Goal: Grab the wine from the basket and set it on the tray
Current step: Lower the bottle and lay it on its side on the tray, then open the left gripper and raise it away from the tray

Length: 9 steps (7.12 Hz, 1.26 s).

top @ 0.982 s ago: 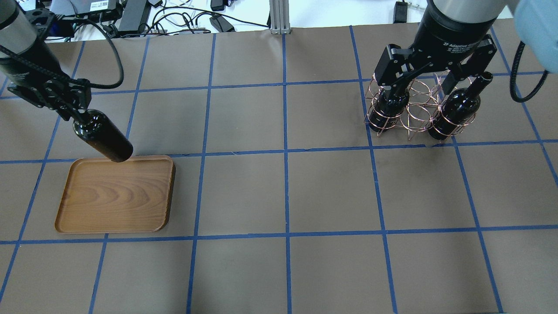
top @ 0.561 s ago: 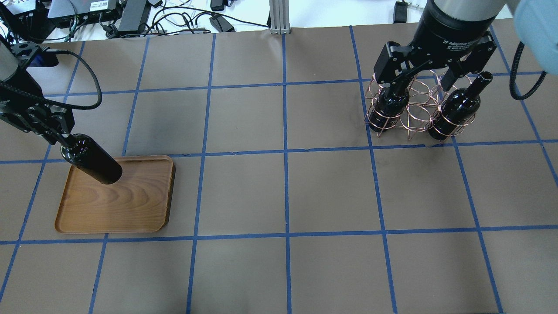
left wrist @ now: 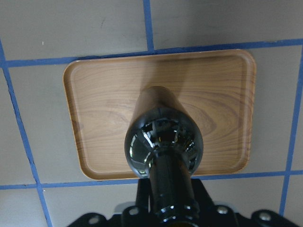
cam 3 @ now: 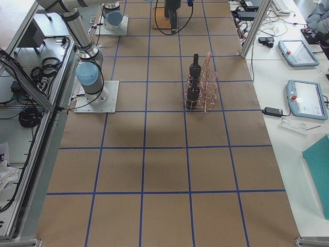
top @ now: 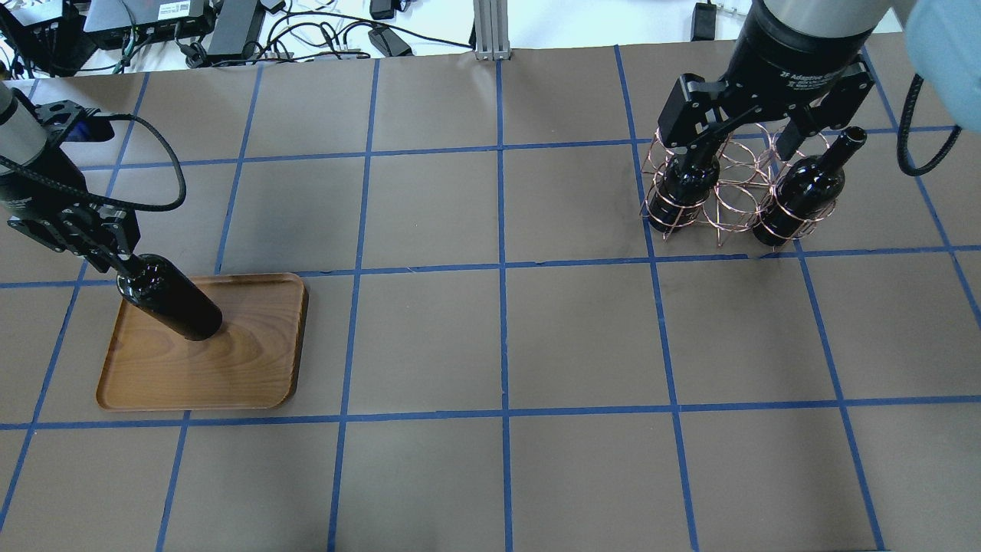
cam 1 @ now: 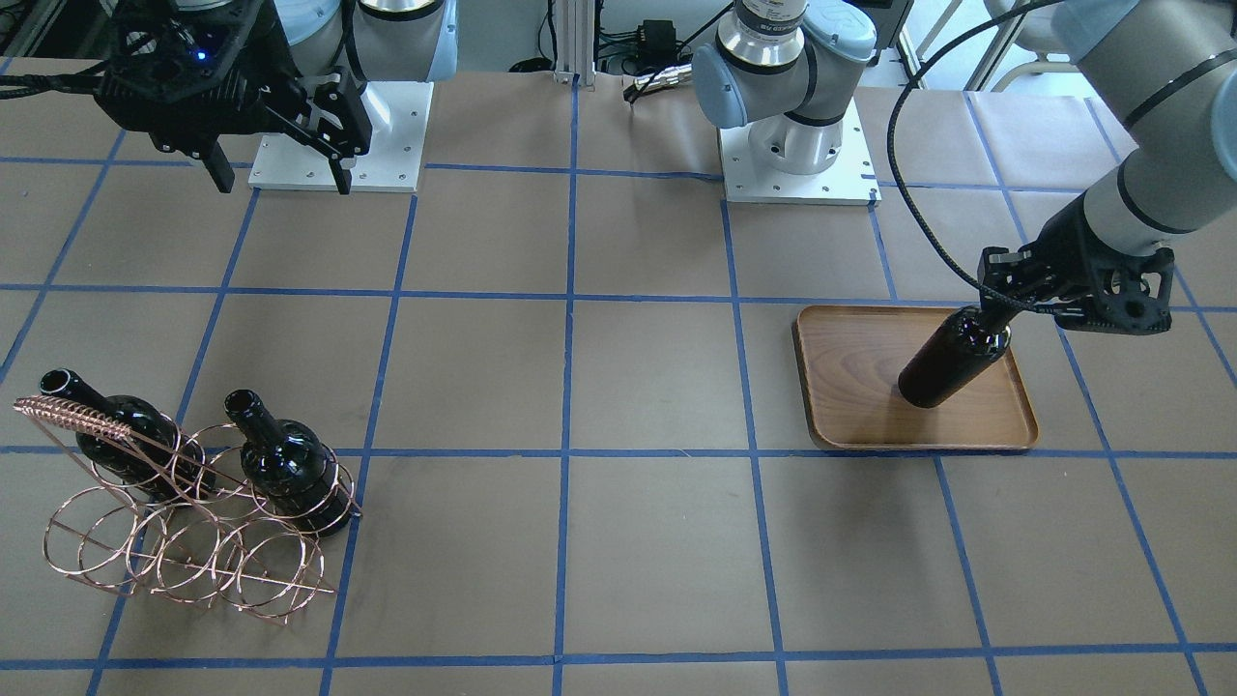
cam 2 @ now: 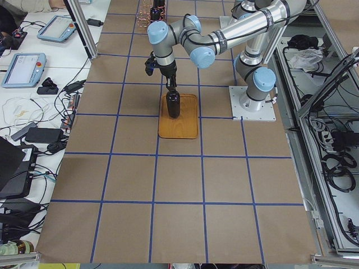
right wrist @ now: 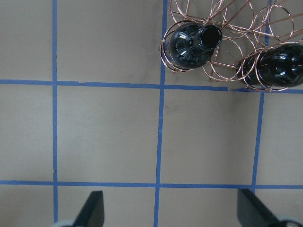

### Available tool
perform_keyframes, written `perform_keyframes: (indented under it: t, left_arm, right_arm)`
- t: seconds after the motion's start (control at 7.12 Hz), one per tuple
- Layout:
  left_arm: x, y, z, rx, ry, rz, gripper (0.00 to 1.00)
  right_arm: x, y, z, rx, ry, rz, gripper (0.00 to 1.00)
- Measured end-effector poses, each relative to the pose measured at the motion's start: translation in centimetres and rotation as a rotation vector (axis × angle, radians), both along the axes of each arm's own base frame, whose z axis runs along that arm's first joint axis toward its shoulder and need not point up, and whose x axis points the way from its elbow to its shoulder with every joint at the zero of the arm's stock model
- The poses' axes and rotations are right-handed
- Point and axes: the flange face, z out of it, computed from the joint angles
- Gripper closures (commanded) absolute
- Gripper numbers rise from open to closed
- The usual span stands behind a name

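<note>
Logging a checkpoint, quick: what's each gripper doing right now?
Left gripper: shut on the wine.
Right gripper: open, empty.

The basket (right wrist: 222,66) holds two bottles (right wrist: 191,45) beyond the wide-spread end effector (right wrist: 170,194).

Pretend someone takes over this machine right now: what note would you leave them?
Left gripper: shut on the neck of one wine bottle, held upright over the wooden tray; whether its base touches, I cannot tell.
Right gripper: open, empty, above the wire basket.
Two more bottles stand in the basket.
Done: one bottle out of the basket and brought to the tray.
Left: set it down, let go, then likely fetch the others.
</note>
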Motion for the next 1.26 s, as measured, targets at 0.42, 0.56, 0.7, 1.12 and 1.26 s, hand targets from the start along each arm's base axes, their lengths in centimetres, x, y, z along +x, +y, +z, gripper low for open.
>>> perform_keyframes:
  t: [0.42,0.56,0.7,1.12,1.26]
  left_arm:
    - [0.7,0.1,0.0,0.002,0.021,-0.043,0.0]
    - [1.0,0.1,0.1,-0.001,0.02,-0.046,0.0]
    - [1.2,0.1,0.8,-0.012,0.009,-0.044,0.0]
    - [-0.5,0.0,6.6,-0.115,-0.055,0.007,0.0]
    - [-1.9,0.3,8.7,-0.149,-0.069,0.021,0.0]
  right_arm:
    - [0.0,0.2,0.0,0.001,0.0,0.004,0.0]
    - [0.0,0.2,0.0,0.001,-0.002,0.005,0.0]
    - [0.1,0.2,-0.1,0.003,-0.004,0.006,0.0]
    - [0.6,0.2,-0.1,0.003,-0.029,0.011,0.0]
    - [0.6,0.2,-0.2,0.004,-0.031,0.01,0.0]
